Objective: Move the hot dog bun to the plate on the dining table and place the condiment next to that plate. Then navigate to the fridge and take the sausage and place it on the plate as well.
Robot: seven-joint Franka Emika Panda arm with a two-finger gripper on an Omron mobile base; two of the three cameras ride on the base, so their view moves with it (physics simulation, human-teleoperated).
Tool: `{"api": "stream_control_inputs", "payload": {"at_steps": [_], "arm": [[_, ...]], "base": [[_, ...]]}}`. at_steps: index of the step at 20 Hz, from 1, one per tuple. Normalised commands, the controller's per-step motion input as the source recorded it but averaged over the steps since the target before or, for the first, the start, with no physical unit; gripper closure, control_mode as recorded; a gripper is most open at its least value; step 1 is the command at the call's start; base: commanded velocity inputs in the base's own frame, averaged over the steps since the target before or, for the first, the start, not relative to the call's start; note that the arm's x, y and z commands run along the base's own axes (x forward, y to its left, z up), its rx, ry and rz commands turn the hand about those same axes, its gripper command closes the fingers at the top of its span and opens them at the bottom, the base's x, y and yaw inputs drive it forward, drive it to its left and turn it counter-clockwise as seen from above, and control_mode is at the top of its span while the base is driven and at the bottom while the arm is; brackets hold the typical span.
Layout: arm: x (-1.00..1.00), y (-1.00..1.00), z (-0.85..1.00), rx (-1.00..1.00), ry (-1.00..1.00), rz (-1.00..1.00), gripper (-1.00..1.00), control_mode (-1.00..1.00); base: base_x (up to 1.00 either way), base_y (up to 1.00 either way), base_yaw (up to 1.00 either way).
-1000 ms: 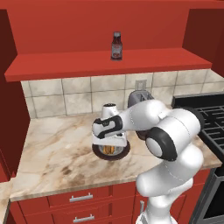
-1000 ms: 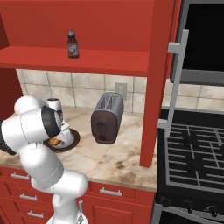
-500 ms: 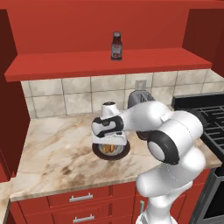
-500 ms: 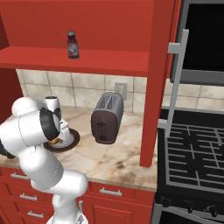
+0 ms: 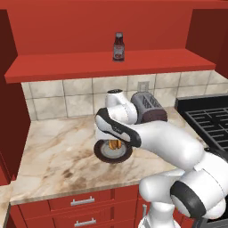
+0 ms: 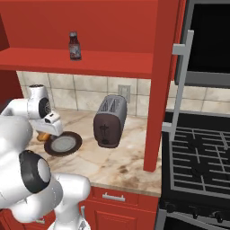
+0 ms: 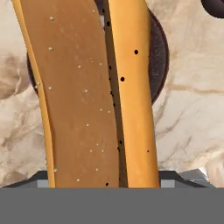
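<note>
I see my gripper [image 5: 115, 143] pinching the hot dog bun [image 7: 92, 96] just above the small dark-rimmed dish [image 6: 63, 143] by the toaster [image 6: 109, 121]

The arm [image 5: 178, 147] is glossy white, built of thick rounded links that swell into bulbous housings. Dark grey to black discs cap the joints, the largest at 5 o'clock in the left base view, and a black curved band trims the wrist casing
</note>
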Motion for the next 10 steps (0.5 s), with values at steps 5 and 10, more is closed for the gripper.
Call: {"api": "stream_control_inputs", "payload": {"at_steps": [5,10], "arm": [[-0.78,-0.46,0.91,0.0,-0.09,0.16,1.0,-1.0],[-0.45,-0.36,0.76,0.0,-0.15,0.12,1.0,-1.0]], "base": [[0.0,0.0,0.0],[0.0,0.0,0.0]]}}
